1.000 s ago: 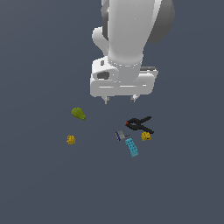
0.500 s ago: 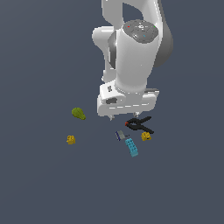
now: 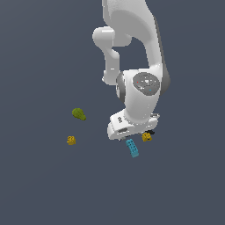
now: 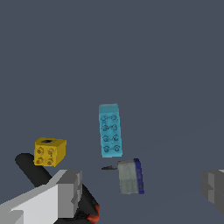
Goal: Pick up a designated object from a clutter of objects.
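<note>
Moved since a second ago: the white Panda arm has swung down and toward the exterior view's right, so its hand now hangs low over the clutter; the loose pieces lie where they were.
Arm: bulky white links with a grey wrist joint, now covering part of the pile in the exterior view.
Gripper: spread wide with nothing between the fingers; one grey pad shows near the clamp and the other sits at the opposite edge of the wrist view.
Cyan-blue studded oblong toy brick: flat on the dark grey floor, studs up, just ahead of the open fingers and not yet between them; in the exterior view it pokes out below the hand.
Key relation: the brick's long axis runs across the line joining the two pads, so they would close on its long sides; my guess is the hand must first shift forward past the grey-blue piece to straddle it.
Black clamp with red tips: partly behind the nearer finger.
Green lump: well apart, toward the exterior view's left.
Small grey-blue piece: just beside the brick's near end, between the fingers.
Yellow studded blocks: one beside the clamp, another far off.
Hidden: the exterior view loses the fingertips, clamp and grey-blue piece behind the hand.
</note>
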Available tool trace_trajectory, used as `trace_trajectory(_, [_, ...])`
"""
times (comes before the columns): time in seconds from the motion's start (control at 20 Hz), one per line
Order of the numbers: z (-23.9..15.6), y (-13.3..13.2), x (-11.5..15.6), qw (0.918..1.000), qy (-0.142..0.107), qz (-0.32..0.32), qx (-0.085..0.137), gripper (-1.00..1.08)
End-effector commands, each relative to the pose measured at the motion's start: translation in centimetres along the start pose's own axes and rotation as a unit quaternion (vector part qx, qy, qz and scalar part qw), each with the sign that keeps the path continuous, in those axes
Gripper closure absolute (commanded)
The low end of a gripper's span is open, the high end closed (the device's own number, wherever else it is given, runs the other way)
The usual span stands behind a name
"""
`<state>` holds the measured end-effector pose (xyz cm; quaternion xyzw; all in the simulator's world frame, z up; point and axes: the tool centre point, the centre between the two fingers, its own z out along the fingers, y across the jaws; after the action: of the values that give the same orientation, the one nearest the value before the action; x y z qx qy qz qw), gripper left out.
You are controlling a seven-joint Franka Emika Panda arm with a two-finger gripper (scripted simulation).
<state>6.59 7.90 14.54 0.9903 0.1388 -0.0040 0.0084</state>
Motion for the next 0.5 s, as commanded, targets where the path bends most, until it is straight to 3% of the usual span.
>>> trace_trajectory(0.0, [2.2,-0.6,0.5,0.9999,0.002,-0.012,0.002,-0.92])
trace_trajectory(0.45, [6.8,-2.0,1.2,0.9993,0.005,-0.036,0.007,-0.92])
